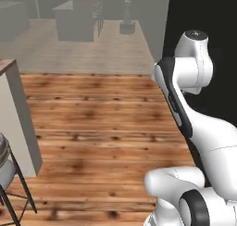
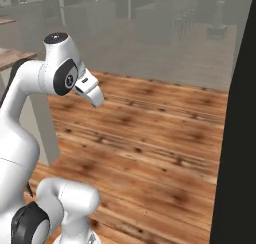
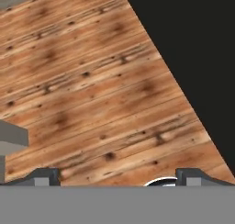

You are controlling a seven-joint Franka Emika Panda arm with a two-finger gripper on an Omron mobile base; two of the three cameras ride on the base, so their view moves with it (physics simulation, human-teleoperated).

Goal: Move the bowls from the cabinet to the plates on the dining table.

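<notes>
Wooden planks, knotty and reddish-brown, make up the floor (image 1: pixel 102 128) across the middle of both base views and most of the hand view, so the robot is out in the room with neither bowls, cabinet nor plates anywhere to be seen; where they sit cannot be told from these pictures. At the left edge of the left base view stands a cream-sided counter (image 1: pixel 21 123) with a brown top corner, perhaps one end of the dining table, and below it a stool (image 1: pixel 7 169) on thin black legs. The gripper (image 3: pixel 117 177) looks down at bare floor from the bottom of the hand view, its two dark fingertips (image 3: pixel 46 176) far apart, jaws wide open with nothing between them. A tall black panel (image 2: pixel 240 138) runs down the right side of the right base view, close to the arm (image 1: pixel 185 95). The likely risks are in driving: the folded arm could clip that dark panel on a turn, or the base could bump the stool or counter corner. With no cabinet in sight, the base could also head the wrong way and waste travel.
</notes>
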